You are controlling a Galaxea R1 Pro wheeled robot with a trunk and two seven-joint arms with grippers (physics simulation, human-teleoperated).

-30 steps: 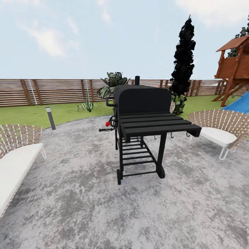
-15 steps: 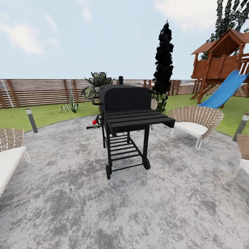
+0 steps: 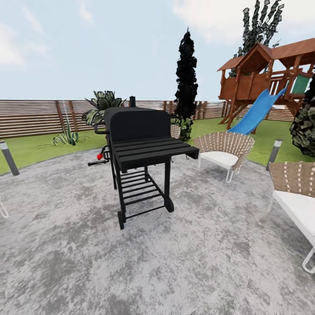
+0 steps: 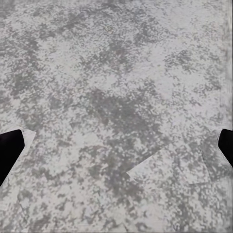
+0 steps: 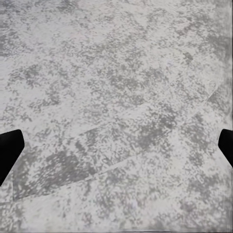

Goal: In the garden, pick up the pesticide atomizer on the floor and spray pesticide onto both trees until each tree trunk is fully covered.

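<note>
View has swung right vs a second ago: black grill (image 3: 140, 153) slid left in frame, playhouse with blue slide (image 3: 256, 111) and a second wicker chair (image 3: 295, 192) came in, so base is turning, scanning for the atomizer and thick trunks, neither in sight. Left gripper (image 4: 116, 145) and right gripper (image 5: 116, 145) spread wide, empty, over grey paving (image 3: 175, 262). Open room ahead-right between grill and chairs; lawn (image 3: 30, 146) and fence (image 3: 35, 116) beyond.
</note>
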